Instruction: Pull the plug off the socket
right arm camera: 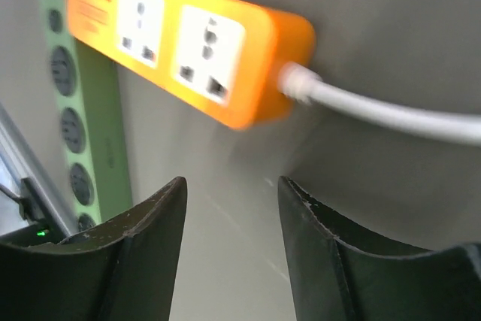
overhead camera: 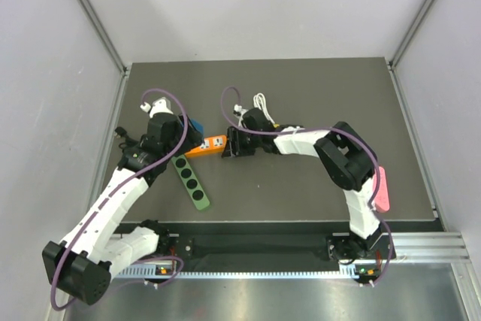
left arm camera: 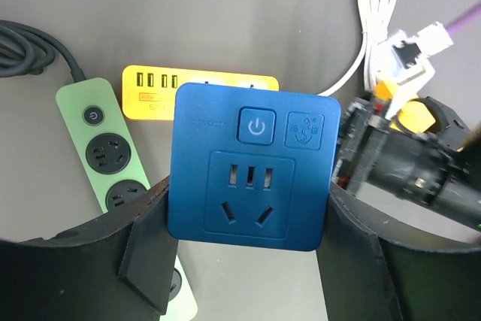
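Already off: one plug, two power strips

The left gripper (left arm camera: 248, 193) has its jaws clenched on the single blue plug (left arm camera: 249, 167), clear of the orange power strip (right arm camera: 188, 43), whose two sockets sit bare. The right gripper (right arm camera: 231, 189) is released and empty, near that strip's white cable (right arm camera: 391, 114). One green power strip (overhead camera: 190, 177) lies alongside on the counter (overhead camera: 301, 186).
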Controlling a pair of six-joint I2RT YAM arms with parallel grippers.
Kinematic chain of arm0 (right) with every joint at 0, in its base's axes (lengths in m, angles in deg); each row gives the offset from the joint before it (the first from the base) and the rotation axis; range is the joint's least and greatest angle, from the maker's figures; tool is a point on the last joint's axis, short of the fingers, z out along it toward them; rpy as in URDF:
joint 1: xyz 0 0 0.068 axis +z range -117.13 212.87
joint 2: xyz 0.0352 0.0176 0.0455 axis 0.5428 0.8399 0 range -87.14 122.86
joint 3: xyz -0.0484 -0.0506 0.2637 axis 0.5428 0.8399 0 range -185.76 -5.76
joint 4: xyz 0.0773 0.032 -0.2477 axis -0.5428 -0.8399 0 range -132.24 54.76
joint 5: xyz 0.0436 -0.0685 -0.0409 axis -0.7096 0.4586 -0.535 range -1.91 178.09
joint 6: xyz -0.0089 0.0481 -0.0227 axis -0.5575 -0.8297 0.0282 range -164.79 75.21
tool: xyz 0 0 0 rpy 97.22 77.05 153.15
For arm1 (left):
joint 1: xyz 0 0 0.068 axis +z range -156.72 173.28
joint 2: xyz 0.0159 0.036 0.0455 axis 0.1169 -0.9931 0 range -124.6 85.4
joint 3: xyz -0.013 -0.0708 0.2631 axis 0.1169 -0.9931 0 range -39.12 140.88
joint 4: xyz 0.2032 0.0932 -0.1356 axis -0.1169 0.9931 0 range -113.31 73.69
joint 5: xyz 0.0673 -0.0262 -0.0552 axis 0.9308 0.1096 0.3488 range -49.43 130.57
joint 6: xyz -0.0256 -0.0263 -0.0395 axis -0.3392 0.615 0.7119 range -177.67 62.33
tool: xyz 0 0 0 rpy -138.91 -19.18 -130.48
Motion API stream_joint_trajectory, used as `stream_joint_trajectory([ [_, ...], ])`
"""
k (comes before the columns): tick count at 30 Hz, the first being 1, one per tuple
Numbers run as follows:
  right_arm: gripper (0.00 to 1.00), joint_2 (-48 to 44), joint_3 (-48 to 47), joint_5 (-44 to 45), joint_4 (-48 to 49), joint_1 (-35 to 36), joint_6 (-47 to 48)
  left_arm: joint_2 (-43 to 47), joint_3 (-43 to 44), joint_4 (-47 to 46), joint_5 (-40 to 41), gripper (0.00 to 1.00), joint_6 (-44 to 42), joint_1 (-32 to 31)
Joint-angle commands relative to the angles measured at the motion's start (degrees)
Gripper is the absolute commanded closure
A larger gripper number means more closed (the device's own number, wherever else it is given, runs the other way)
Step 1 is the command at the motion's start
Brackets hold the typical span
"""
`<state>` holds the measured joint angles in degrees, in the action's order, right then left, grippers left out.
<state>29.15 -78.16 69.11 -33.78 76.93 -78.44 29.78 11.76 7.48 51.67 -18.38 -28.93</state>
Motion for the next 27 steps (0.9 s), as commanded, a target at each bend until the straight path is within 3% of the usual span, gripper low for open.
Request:
stream_joint_trajectory([
  [1,0.47,2.97,-3.62,1.4,3.81,1.39,-0.45,1.65,0.28,-4.42,-0.63,1.0,0.26,0.24],
  [7,0.48,10.25,-12.05,5.79,4.44,1.21,1.12,4.45,-2.35,-4.77,-2.48,1.0,1.84,0.16],
  [13,0.48,18.35,-28.65,7.82,2.24,-0.02,4.02,6.66,-3.32,-2.76,-3.8,1.0,1.41,0.16],
  [16,0.47,25.19,-43.2,6.16,-1.27,-0.81,4.91,6.49,-2.53,-0.65,-4.15,1.0,0.62,0.24],
  [19,0.46,25.92,-48.7,3.08,-6.72,-1.78,3.86,6.31,-2.09,0.23,-4.85,1.0,-0.17,0.24],
  [25,0.45,12.49,-33.71,0.53,-2.26,-3.8,1.92,4.38,-2.44,-1.25,-8.71,1.0,-1.93,0.33],
  [27,0.44,4.76,-25.71,0.0,-1.89,-5.37,1.83,2.54,-3.32,-4.31,-13.87,1.0,-2.89,0.24],
])
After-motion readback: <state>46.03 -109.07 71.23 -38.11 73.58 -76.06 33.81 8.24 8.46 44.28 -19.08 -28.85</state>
